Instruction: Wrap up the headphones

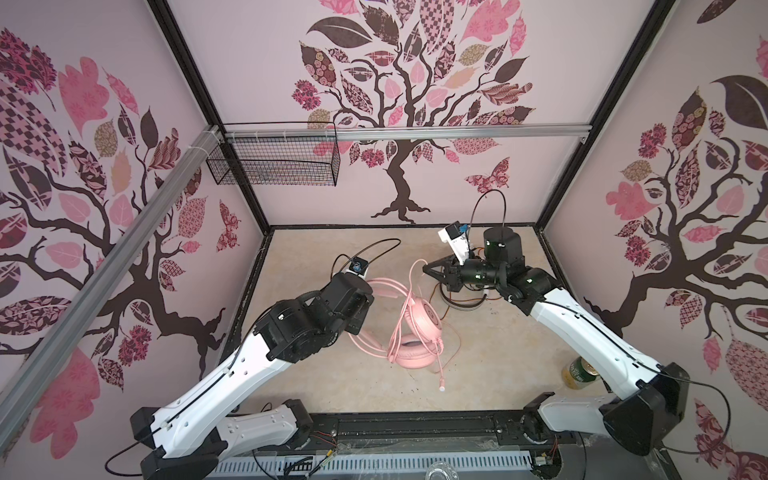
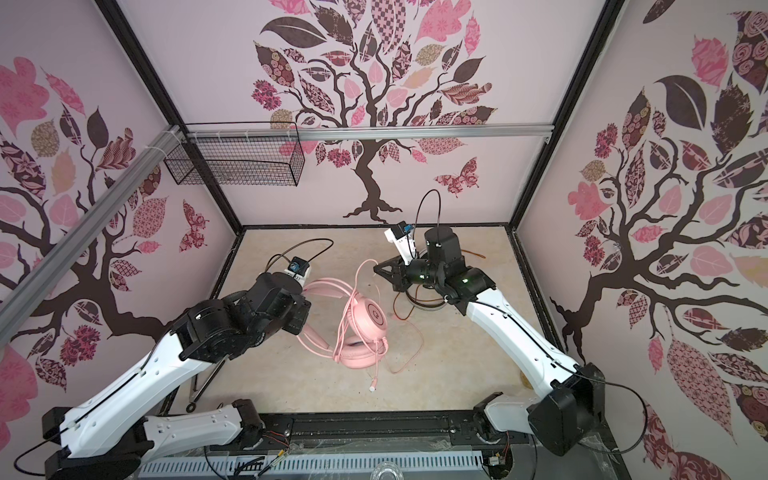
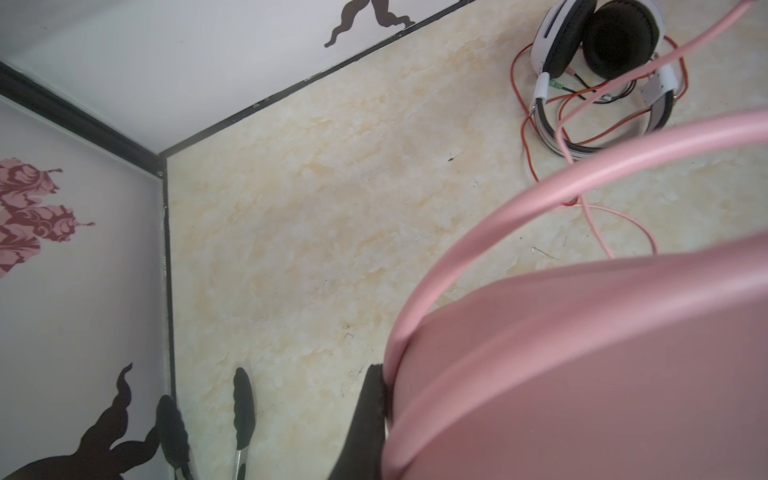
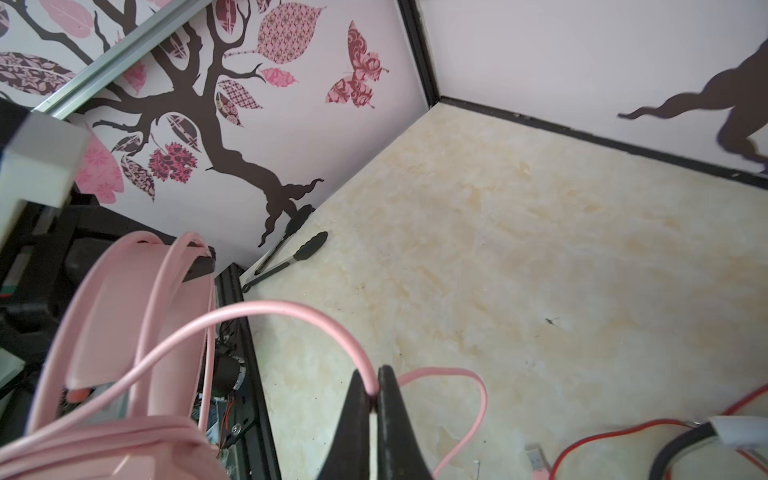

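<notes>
Pink headset [image 3: 582, 353] band fills the left wrist view. Left gripper [image 3: 376, 382] clamped on that band, one black finger showing, the other hidden behind it. Right gripper [image 4: 376, 395] pinched tight on the pink cable [image 4: 270, 309], which loops away on both sides.

In both top views the pink headset [image 1: 424, 316] is held up above mid-table [image 1: 332, 386], cable strewn around it. Drink can [image 1: 579, 372] at the right edge. Black-tipped tongs [image 4: 299, 249] along the left wall.

White-and-black headset [image 3: 602, 41] lies farther back, below the right arm, orange-red cable [image 3: 525, 137] loose around it. Wire basket [image 1: 274, 162] hangs on the back wall.
</notes>
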Tool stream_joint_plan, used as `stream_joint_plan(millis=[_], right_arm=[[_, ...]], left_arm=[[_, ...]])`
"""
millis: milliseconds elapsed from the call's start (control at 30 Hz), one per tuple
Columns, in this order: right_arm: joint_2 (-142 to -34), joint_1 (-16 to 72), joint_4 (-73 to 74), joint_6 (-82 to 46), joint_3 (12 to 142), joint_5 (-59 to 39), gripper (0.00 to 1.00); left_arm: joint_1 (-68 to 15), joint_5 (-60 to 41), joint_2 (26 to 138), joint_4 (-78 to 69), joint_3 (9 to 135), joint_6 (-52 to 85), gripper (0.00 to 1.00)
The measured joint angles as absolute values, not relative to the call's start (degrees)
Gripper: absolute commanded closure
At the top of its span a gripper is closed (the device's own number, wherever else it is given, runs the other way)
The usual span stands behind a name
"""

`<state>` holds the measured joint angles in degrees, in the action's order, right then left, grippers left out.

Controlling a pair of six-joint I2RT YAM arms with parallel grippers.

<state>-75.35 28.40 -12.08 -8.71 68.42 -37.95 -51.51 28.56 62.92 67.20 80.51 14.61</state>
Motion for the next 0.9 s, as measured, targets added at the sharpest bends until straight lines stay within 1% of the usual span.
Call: stream_joint_plan(millis=[33,67,100,133,200,233,300,400,667,733,900], right_arm=[[-75.72,28.40,-9.89,-10.04,66.74,-39.51,0.92],[-75.94,28.42,-8.56,-10.98,65.34,-40.77,0.82],[-76.25,28.45,-6.39,-12.62,63.44,-42.35,0.61],[-76.36,28.42,-4.56,-13.87,61.73,-43.44,0.48],[-76.38,28.36,-1.06,-16.29,58.28,-45.36,0.35],[-76.23,28.36,0.64,-17.78,56.45,-46.28,0.31],[-75.72,28.29,3.33,-19.62,53.54,-47.18,0.26],[-72.10,28.29,4.60,-21.19,48.73,-46.94,0.24],[-54.13,28.29,3.11,-21.15,37.58,-43.00,0.23],[-52.05,28.32,1.85,-20.29,35.73,-41.58,0.22],[-50.78,28.29,-2.00,-18.06,32.01,-37.01,0.21]], left_arm=[[-51.24,27.73,63.18,67.77,81.65,14.83,1.00],[-50.96,27.14,63.46,68.31,82.85,15.00,1.00],[-50.13,26.35,64.01,68.99,84.79,15.27,1.00],[-48.69,25.50,64.75,69.67,87.22,15.59,1.00],[-45.65,24.45,66.26,70.59,91.57,16.29,1.00],[-44.12,24.49,67.16,70.87,93.86,16.71,1.00],[-42.15,26.09,68.93,71.57,97.71,17.47,1.00],[-41.39,28.69,71.50,72.82,102.00,17.78,1.00],[-41.34,31.00,75.85,74.83,106.80,17.67,1.00],[-41.34,31.05,76.51,75.11,107.55,17.65,1.00],[-41.34,31.11,78.11,75.53,109.47,17.45,1.00]])
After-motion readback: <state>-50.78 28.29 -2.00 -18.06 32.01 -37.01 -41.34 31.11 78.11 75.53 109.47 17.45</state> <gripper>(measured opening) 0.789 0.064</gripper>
